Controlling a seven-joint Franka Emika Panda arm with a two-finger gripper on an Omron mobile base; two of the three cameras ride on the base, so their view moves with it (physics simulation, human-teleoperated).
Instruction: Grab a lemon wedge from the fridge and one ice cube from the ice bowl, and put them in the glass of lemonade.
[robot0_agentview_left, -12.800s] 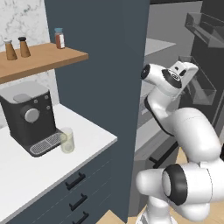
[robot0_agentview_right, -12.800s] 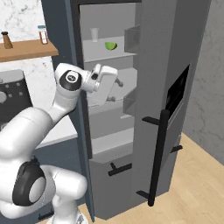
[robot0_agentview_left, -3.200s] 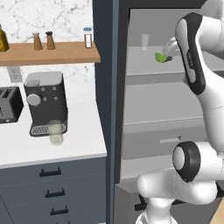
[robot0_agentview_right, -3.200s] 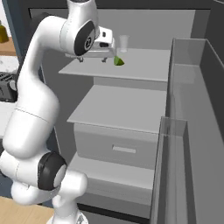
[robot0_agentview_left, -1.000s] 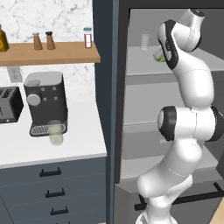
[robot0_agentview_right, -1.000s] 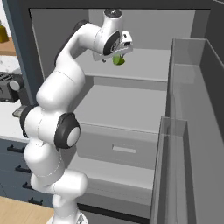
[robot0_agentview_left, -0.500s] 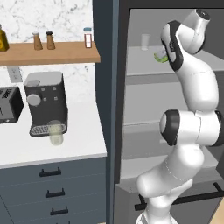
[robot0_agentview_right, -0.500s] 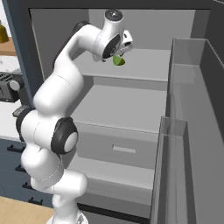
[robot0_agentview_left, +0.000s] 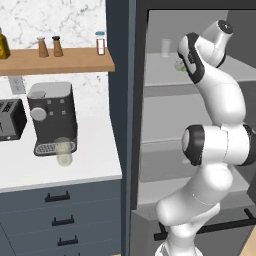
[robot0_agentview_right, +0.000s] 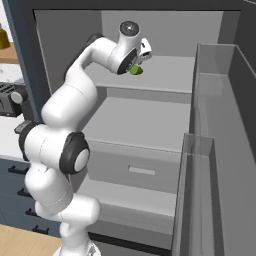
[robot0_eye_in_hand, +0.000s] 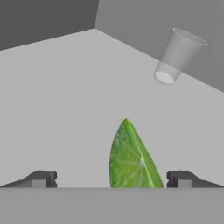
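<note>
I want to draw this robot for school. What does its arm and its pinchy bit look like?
The arm is smooth, glossy white, made of fat rounded tube sections joined by dark grey-black rings with round caps. No cables show. The end effector has two small, dark, blocky fingertips.

Soft, even light fills every view — rendered, flat, with no glare and no hard-edged shadow. The fridge (robot0_agentview_right: 150, 100) interior reads as pale grey, darker toward its upper back wall. The base views are slightly soft and blocky. The hand view is coarser — the lemon wedge (robot0_eye_in_hand: 131, 157) shows blurred pulp, and edges stay straight, undistorted.
</note>
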